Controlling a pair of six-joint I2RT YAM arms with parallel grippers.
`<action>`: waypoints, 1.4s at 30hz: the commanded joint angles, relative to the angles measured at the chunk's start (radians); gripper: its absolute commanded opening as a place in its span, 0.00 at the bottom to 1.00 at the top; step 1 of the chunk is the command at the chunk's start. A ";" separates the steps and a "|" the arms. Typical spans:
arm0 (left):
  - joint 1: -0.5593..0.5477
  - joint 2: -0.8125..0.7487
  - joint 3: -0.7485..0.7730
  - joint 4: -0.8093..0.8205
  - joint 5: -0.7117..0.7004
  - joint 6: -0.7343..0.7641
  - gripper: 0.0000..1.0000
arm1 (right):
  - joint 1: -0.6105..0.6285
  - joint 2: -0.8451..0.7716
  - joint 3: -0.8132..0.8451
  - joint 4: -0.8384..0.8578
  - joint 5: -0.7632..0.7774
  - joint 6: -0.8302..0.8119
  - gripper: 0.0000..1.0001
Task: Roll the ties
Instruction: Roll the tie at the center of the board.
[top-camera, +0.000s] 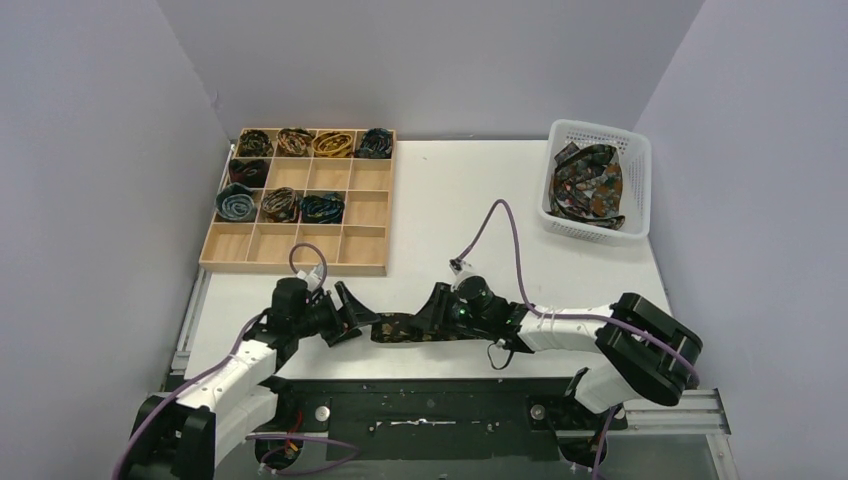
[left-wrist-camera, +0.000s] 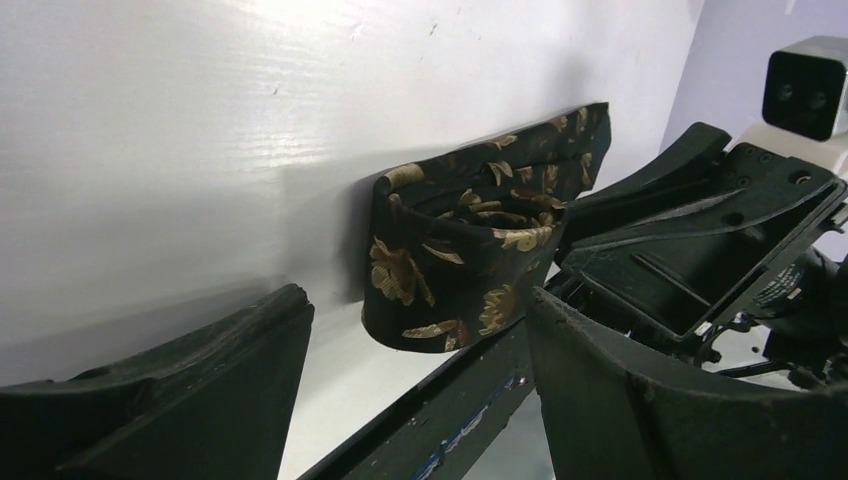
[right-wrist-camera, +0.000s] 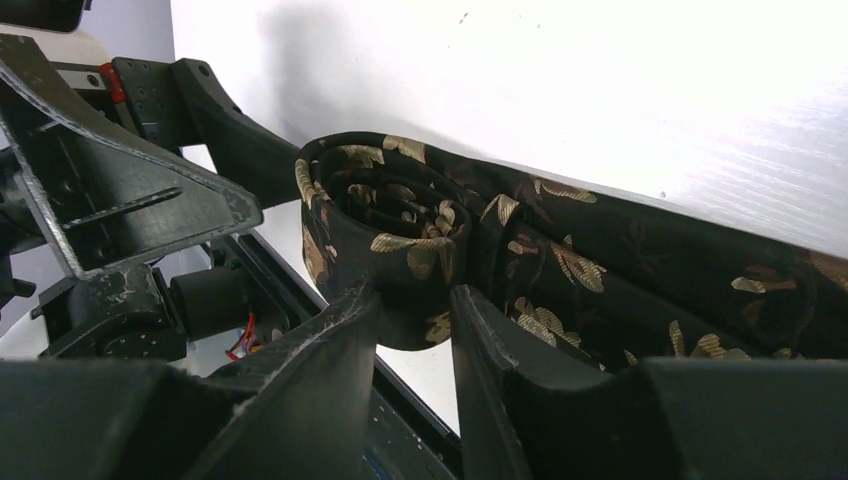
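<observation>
Table (top-camera: 460, 200): right fingers (right-wrist-camera: 320, 350) snug on tie (right-wrist-camera: 400, 225)

The top external view looks steeply down from high at the near side, taking in the whole desk (top-camera: 450, 180). Both wrist views sit low and close, seemingly facing each other across one dark tie (left-wrist-camera: 460, 270).

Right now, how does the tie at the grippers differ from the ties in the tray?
The tie is half rolled, a flat tail trailing; the tray ties are full coils. The tie lies on the table, its coil pinched by the right gripper; the tray ties sit one per compartment, untouched. Both are patterned fabric.
</observation>
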 joint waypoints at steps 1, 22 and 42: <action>-0.037 0.029 0.011 0.018 -0.030 0.027 0.75 | -0.019 0.026 0.016 0.082 -0.051 0.011 0.32; -0.133 0.173 -0.040 0.272 -0.042 -0.069 0.75 | -0.070 0.087 -0.028 0.139 -0.102 0.038 0.27; -0.194 0.248 -0.019 0.282 -0.053 -0.042 0.72 | -0.089 0.126 -0.043 0.133 -0.115 0.069 0.26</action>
